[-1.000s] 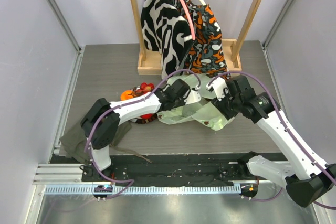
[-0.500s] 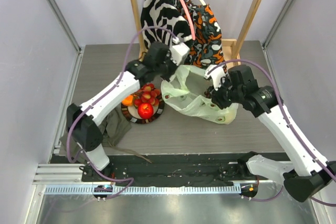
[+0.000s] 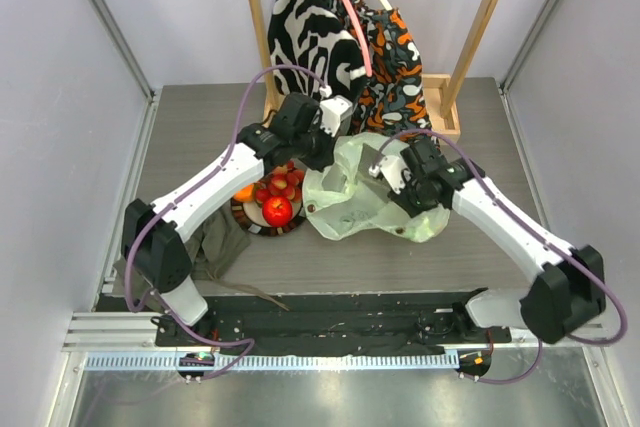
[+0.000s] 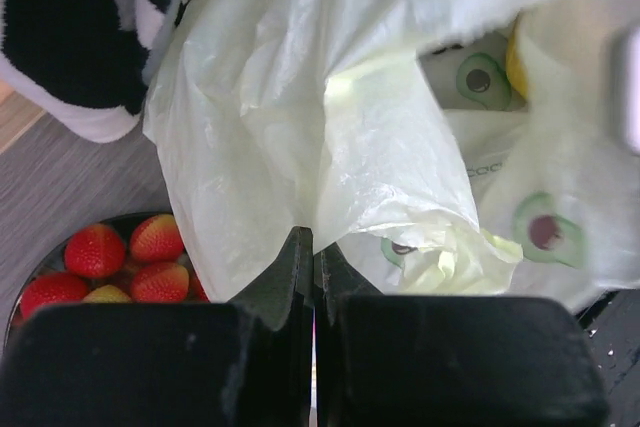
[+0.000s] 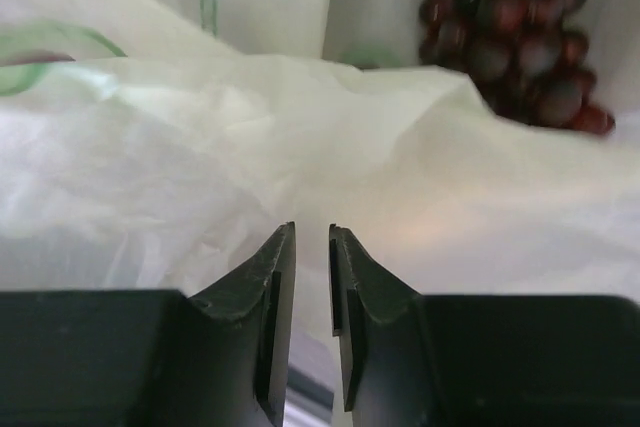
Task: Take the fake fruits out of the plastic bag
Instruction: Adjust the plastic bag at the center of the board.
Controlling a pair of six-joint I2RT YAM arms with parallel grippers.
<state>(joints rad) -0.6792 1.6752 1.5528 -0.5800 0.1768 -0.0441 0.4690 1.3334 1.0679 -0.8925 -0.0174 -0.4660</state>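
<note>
Film of the plastic bag (image 3: 365,192), thin, limp and slippery, likely best taken at its rim, lies on the counter (image 3: 200,137) pinched in the clenched left jaws, the right jaws narrowly apart by the grape bunch (image 5: 520,27) inside.

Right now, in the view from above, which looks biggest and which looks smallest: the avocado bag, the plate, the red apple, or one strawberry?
Largest to smallest in the top view:
1. plastic bag
2. plate
3. red apple
4. strawberry
</note>
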